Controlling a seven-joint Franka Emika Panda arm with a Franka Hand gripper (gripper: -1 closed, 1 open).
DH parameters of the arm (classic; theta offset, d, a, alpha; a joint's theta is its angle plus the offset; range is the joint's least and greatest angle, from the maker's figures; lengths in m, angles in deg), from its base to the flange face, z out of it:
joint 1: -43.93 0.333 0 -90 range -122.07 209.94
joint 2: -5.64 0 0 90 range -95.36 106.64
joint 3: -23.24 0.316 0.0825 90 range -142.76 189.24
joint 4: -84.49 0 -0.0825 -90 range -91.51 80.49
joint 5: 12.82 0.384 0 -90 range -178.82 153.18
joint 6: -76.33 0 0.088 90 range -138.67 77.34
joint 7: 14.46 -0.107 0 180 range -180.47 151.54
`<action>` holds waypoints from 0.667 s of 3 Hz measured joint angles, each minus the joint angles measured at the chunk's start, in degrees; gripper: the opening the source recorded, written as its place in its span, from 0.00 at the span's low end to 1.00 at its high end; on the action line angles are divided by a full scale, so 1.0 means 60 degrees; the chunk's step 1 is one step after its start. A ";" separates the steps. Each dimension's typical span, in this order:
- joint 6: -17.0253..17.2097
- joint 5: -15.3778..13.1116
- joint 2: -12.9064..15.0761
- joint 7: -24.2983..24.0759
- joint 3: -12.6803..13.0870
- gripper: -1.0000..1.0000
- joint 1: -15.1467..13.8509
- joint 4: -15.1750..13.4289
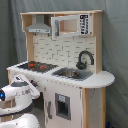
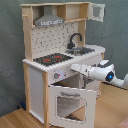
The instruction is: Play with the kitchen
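In the second exterior view, we see the kitchen (image 2: pixel 60 65) filling the second exterior view's left, its oven door (image 2: pixel 70 102) hanging open, and our gripper (image 2: pixel 76 68) reaching at the knob panel, probably to work a knob. We cannot tell how the fingers stand. Open floor lies below the arm.

In the second exterior view, a light wooden floor (image 2: pixel 12 119) carries the kitchen (image 2: pixel 37 87), which stands directly on it with its windowed oven door swung out sideways and open just above the boards.
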 joint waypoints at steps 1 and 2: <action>-0.0014 0.0002 0.0000 -0.1031 -0.0003 0.00 0.0000 0.0000; -0.0022 0.0002 -0.0009 -0.1512 0.0017 0.00 0.0025 -0.0002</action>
